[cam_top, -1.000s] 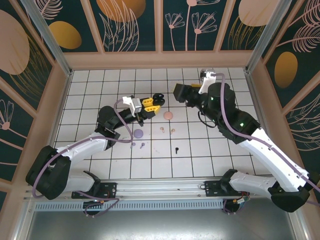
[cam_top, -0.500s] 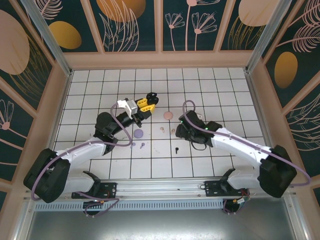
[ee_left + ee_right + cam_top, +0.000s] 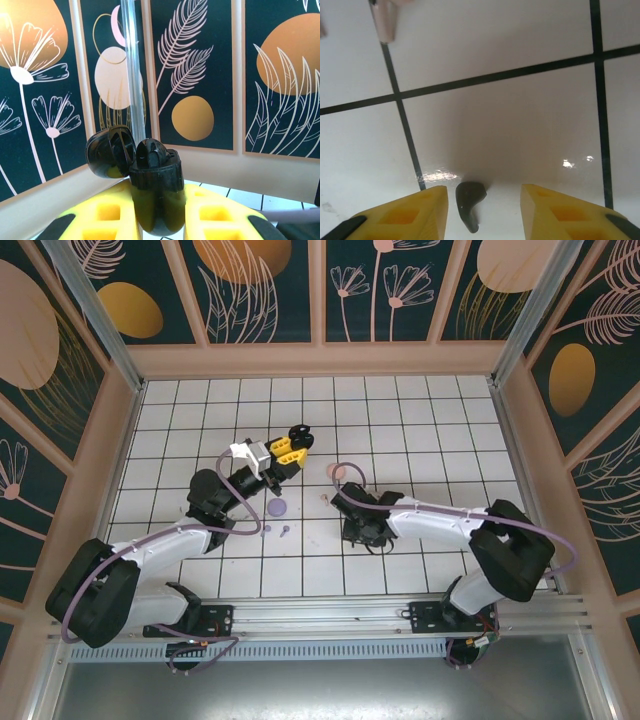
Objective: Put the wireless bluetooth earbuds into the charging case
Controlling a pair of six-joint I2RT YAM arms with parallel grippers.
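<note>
Here the white tiled surface (image 3: 420,430) carries the loose pieces. The left hand (image 3: 156,220) is clenched on the black charging case (image 3: 156,190), raised off the tiles with its lid (image 3: 110,152) flipped open, probably so an earbud can drop straight in. The right hand (image 3: 484,202) sits low at the tiles, fingers apart on either side of the black earbud (image 3: 469,199) and not yet closed on it, ready to pinch. A pale pink earbud (image 3: 385,20) lies farther off.

Black charging case (image 3: 155,192), black earbud (image 3: 470,197), pale pink earbud (image 3: 385,20), black-gridded white floor (image 3: 520,115), dark floral walls (image 3: 200,75)
</note>
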